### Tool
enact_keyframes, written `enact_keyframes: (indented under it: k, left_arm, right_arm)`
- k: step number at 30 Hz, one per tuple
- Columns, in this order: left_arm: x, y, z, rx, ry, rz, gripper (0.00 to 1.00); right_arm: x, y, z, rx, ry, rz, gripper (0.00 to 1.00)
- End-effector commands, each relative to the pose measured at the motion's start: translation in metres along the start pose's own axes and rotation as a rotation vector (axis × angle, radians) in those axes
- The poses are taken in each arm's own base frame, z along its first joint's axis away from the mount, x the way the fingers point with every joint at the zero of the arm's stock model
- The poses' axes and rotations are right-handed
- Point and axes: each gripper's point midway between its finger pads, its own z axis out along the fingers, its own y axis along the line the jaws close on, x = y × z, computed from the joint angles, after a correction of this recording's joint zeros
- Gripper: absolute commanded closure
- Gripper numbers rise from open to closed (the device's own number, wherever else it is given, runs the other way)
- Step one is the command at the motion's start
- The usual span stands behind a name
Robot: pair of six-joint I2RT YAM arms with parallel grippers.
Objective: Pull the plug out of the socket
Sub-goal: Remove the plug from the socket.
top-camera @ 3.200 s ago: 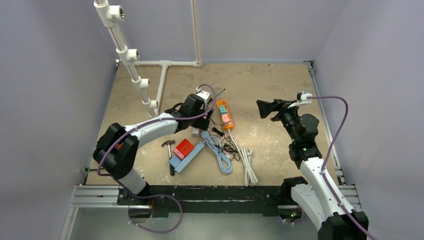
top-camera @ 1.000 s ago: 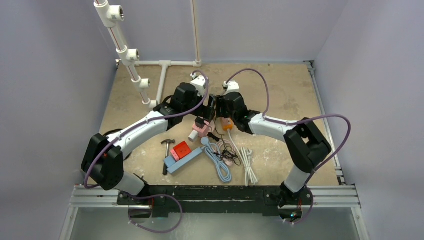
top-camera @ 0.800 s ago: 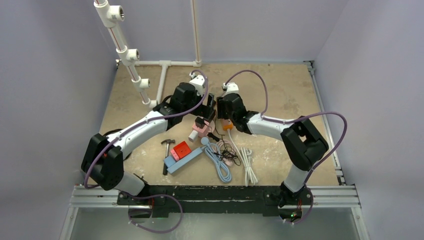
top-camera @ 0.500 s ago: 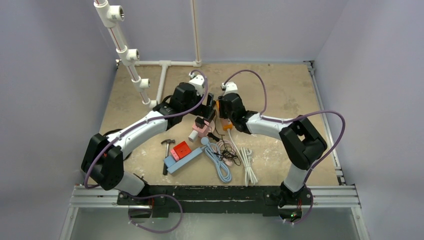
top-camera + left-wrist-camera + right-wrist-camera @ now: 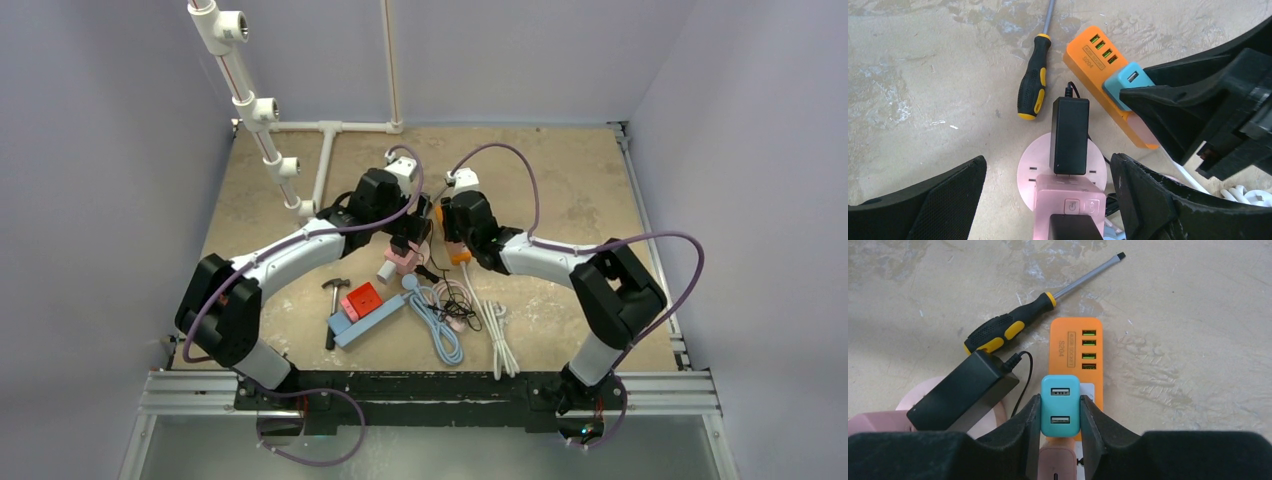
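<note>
Right wrist view, lower centre: right gripper (image 5: 1060, 410) pinches the teal plug (image 5: 1060, 390) seated in the orange socket strip (image 5: 1093, 375) — grasp made; next likely a straight pull; left gripper (image 5: 1048, 162) gapes wide, empty.

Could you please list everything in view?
teal plug: 1, teal, in power strip
power strip: 1, orange, centre
adapters: 2, black, on pink socket
pink socket: 1, pink, beside strip
screwdriver: 1, black-yellow, beyond adapter
hammer: 1, dark, near-left
red block: 1, red, beside hammer
blue bar: 1, blue, beside block
cables: 4, blue, white, pink, black, near side
pipes: 1 frame, white, far-left
left gripper: 1, black, open around socket
right gripper: 1, black, gripping plug
</note>
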Motion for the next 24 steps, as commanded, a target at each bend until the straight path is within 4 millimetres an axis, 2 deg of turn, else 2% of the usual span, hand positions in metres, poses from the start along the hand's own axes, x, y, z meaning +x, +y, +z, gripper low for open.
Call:
enact_keyframes:
  k: [1, 13, 20, 24]
  left_arm:
    - [-0.006, -0.002, 0.003, 0.016, -0.017, 0.0, 0.06]
    - [0.003, -0.009, 0.012, 0.052, 0.019, -0.012, 0.06]
    - [-0.001, -0.008, 0.01, 0.044, 0.01, -0.013, 0.06]
    - [-0.003, -0.006, 0.008, 0.034, -0.001, -0.009, 0.06]
  right_arm:
    - [-0.02, 0.005, -0.014, -0.03, -0.062, -0.002, 1.0]
    - [-0.022, 0.009, -0.009, -0.044, -0.075, 0.004, 1.0]
    - [-0.033, 0.012, -0.02, -0.072, -0.115, 0.028, 1.0]
    - [-0.044, 0.018, -0.035, -0.127, -0.155, 0.053, 1.0]
